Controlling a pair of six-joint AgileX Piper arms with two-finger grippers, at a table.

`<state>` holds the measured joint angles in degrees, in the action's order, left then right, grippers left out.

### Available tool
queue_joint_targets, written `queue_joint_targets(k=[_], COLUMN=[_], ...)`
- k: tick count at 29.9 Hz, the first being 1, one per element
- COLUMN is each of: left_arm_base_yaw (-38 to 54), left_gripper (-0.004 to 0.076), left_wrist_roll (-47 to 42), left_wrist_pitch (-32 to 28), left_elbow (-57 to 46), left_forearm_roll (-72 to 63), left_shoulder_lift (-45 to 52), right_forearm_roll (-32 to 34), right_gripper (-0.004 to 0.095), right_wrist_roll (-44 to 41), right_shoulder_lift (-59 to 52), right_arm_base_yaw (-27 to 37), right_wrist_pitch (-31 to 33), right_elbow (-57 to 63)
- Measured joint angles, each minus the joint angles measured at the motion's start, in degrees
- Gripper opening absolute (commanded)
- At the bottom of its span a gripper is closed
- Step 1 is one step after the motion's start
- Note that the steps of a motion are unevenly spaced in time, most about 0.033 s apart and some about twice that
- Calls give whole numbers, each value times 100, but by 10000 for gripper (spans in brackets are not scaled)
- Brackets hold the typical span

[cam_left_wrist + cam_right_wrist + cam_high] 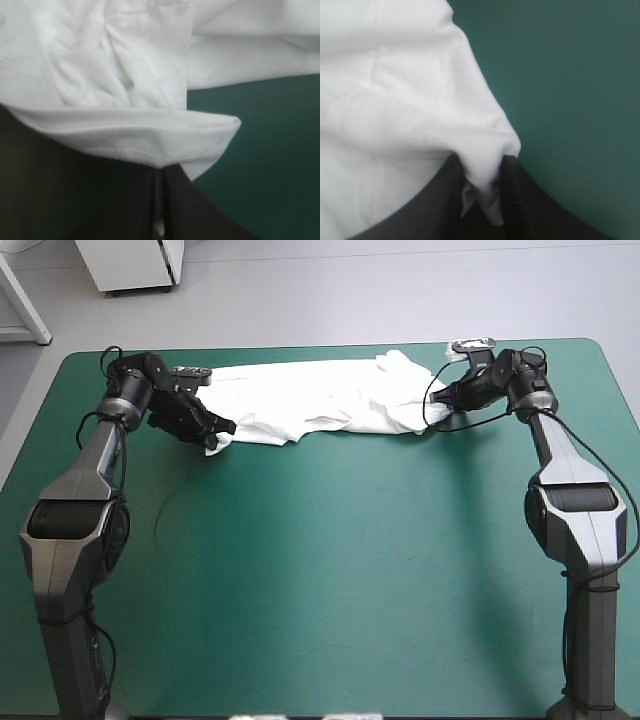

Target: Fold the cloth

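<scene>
No text, label, brand or number is readable anywhere.

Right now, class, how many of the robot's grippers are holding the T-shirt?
1. The left gripper is shut on a hemmed edge at the T-shirt's left end. The right gripper is still closing on a bunched corner at its right end. Neither gripper is hidden.
</scene>
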<state>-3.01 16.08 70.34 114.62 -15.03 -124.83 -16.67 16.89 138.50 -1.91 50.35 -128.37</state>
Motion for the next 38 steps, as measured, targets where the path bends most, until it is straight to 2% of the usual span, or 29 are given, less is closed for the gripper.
queue_joint_targets(k=[9, 18, 29, 38], left_arm_base_yaw=[0, -4, -4, -4], left_gripper=[-9, -9, -9, -9], left_wrist_roll=[6, 39, 39, 39], left_wrist_pitch=[5, 28, 97, 66], left_elbow=[0, -11, -176, -176], left_forearm_roll=[4, 194, 159, 155], left_shoulder_lift=[17, 626, 2181, 4048], right_forearm_roll=[-332, -457, -659, -694], right_gripper=[-13, -13, -13, -13], right_wrist_roll=[122, 134, 158, 158], right_shoulder_lift=[17, -240, -2035, -3907], right_arm_base_yaw=[0, -21, 32, 68], right_wrist_pitch=[124, 1082, 1578, 1406], right_elbow=[-7, -211, -218, -225])
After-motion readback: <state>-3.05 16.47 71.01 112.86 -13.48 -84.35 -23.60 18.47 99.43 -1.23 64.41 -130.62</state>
